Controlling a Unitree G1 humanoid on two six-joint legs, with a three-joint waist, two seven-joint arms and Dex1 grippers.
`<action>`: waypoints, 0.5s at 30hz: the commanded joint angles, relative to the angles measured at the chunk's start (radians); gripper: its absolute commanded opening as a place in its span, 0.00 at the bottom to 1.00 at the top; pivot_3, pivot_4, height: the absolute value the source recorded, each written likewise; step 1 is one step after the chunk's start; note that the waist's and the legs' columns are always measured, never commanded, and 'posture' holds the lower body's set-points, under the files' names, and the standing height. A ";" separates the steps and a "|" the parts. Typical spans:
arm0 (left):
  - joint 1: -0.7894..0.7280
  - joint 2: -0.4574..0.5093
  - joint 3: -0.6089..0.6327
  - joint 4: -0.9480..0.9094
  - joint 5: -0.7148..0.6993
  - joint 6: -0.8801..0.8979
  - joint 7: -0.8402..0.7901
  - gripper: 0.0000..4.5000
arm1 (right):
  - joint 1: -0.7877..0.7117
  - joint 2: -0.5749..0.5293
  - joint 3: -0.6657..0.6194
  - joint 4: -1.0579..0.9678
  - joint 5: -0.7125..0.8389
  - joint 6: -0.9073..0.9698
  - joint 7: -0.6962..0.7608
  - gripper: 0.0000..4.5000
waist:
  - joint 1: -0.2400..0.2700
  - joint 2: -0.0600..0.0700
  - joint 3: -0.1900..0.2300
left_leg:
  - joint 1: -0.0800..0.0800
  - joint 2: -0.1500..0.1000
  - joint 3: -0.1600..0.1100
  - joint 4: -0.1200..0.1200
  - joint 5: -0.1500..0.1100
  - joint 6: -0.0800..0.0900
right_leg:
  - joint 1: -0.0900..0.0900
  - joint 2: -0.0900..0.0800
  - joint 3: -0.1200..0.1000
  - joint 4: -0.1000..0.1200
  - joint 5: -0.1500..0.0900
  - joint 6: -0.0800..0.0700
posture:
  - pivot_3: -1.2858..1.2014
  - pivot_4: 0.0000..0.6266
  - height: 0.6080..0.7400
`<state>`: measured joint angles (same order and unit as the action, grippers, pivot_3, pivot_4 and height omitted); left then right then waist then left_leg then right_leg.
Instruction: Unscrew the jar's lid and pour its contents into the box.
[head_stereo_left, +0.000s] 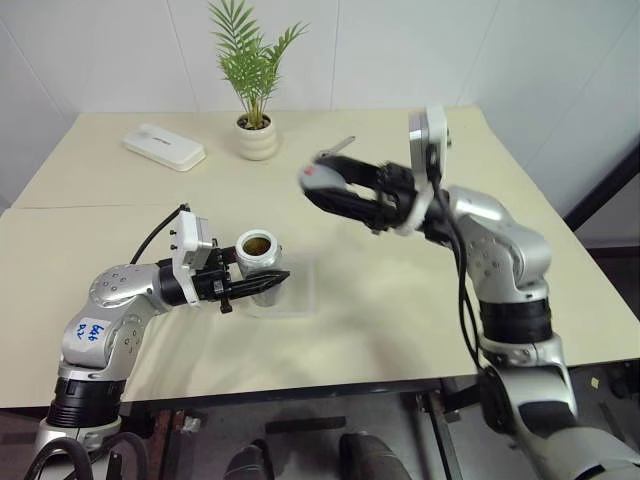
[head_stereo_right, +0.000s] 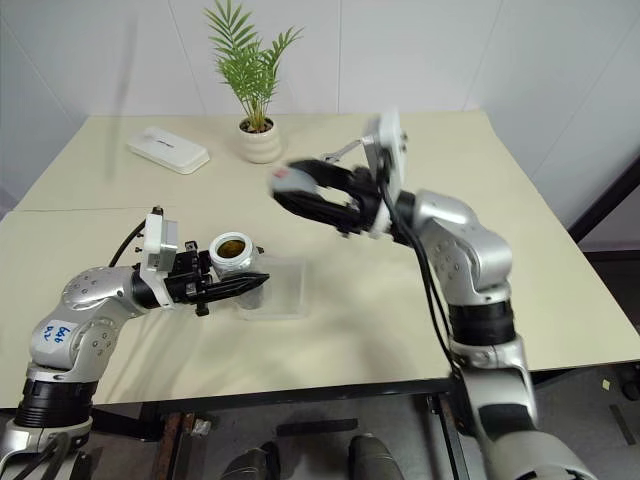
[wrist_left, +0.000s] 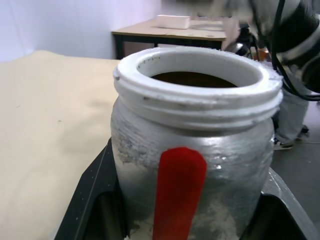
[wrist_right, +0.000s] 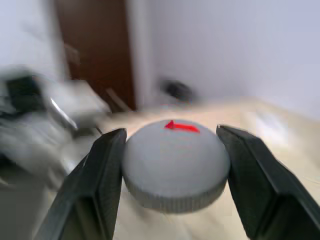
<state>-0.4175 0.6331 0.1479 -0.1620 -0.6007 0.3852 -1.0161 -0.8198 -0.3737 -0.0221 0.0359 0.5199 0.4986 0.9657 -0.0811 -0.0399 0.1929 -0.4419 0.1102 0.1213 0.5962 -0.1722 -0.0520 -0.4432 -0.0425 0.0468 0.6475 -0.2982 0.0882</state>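
Left tool (head_stereo_left: 268, 284) gripping jar (head_stereo_left: 257, 254), lid (wrist_right: 175, 164) lifted

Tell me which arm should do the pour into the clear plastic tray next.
The left. Its gripper is shut on the open silvery jar with the red label, right beside the clear plastic tray. The right gripper is shut on the round grey lid, held up away from the tray.
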 joint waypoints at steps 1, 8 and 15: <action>-0.001 0.004 0.044 -0.027 -0.034 0.003 0.018 0.43 | 0.064 -0.023 -0.056 0.125 -0.106 -0.197 -0.075 0.57 | -0.002 0.000 0.000 | 0.000 0.000 0.000 0.000 0.000 0.000 | 0.000 0.000 0.000 0.000 0.000 0.001 | 0.52 0.24 1.00; 0.011 0.013 0.125 -0.065 -0.104 0.070 0.082 0.43 | 0.151 0.000 -0.087 0.438 -0.277 -0.571 -0.240 0.57 | -0.007 0.000 0.000 | 0.002 0.000 0.000 -0.002 0.000 0.000 | 0.000 0.003 0.002 0.001 0.002 0.003 | 0.52 0.24 1.00; -0.017 0.004 0.095 -0.058 -0.100 0.087 0.089 0.43 | 0.154 -0.014 -0.115 0.655 -0.294 -0.637 -0.265 0.83 | -0.007 0.000 0.000 | 0.003 -0.001 0.001 0.002 0.000 0.000 | 0.003 0.002 0.004 0.000 0.003 0.006 | 0.52 0.24 1.00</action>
<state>-0.4106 0.6347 0.2424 -0.1921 -0.6803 0.4709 -0.9298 -0.6580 -0.3721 -0.1216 0.6965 0.2222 -0.1086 0.6903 -0.0877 -0.0398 0.1930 -0.4389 0.1094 0.1224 0.5980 -0.1719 -0.0521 -0.4405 -0.0403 0.0516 0.6478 -0.2948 0.0946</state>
